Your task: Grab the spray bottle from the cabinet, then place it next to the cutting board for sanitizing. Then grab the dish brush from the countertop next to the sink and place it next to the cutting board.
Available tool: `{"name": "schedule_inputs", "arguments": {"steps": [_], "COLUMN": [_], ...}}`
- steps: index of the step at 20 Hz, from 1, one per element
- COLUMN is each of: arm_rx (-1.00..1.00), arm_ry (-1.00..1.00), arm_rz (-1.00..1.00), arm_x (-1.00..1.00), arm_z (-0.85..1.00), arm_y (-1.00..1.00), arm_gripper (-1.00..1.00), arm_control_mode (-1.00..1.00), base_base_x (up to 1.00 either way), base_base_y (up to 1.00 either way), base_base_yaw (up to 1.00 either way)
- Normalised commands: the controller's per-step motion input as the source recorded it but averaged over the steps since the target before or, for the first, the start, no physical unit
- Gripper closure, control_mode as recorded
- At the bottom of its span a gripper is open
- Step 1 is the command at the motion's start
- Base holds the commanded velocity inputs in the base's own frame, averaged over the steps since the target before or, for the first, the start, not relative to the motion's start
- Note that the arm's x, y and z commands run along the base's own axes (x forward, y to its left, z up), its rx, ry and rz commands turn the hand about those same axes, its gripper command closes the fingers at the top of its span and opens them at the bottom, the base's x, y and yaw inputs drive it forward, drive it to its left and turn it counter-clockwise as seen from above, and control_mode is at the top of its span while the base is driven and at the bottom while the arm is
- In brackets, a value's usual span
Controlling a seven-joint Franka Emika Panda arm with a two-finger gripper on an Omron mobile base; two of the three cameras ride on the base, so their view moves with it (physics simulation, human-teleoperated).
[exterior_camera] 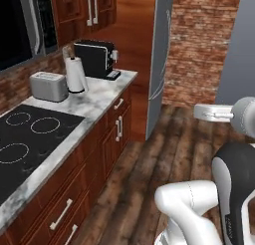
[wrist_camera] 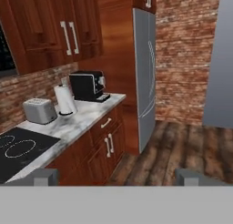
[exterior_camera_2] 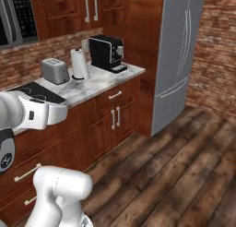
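Countertop (wrist_camera: 79, 120), marble bench over reddish-brown drawers, lies ahead and left of the tool (wrist_camera: 116, 176), well apart from it. Tool released: fingertips (wrist_camera: 43, 176) stand wide apart, nothing between them, above wooden floor (wrist_camera: 182, 150). On bench, left to right: black cooktop (wrist_camera: 18, 150), grey toaster (wrist_camera: 40, 110), white paper towel roll (wrist_camera: 65, 99), black coffee machine (wrist_camera: 88, 85). Grey refrigerator (wrist_camera: 145, 77) stands just beyond the bench end, ahead of tool. Brick wall (wrist_camera: 186, 50) further right.
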Motion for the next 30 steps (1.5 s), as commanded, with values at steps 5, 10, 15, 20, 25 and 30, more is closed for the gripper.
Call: {"name": "schedule_inputs", "arguments": {"steps": [5, 10, 15, 20, 25, 30], "arm_rx": [0.0, 0.0, 0.0, 0.0, 0.0, 0.0], "arm_ry": [0.0, 0.0, 0.0, 0.0, 0.0, 0.0], "arm_rz": [0.0, 0.0, 0.0, 0.0, 0.0, 0.0], "arm_x": [0.0, 0.0, 0.0, 0.0, 0.0, 0.0], "arm_z": [0.0, 0.0, 0.0, 0.0, 0.0, 0.0], "arm_y": [0.0, 0.0, 0.0, 0.0, 0.0, 0.0], "arm_gripper": [-1.0, -1.0, -1.0, -1.0, -1.0, -1.0], "arm_control_mode": [1.0, 1.0, 1.0, 1.0, 1.0, 1.0], "base_base_x": [0.02, 0.03, 0.01, 0.01, 0.0, 0.0], "base_base_y": [0.0, 0.0, 0.0, 0.0, 0.0, 0.0], "base_base_yaw": [-0.52, -0.51, -0.48, -0.46, -0.42, -0.4]}}
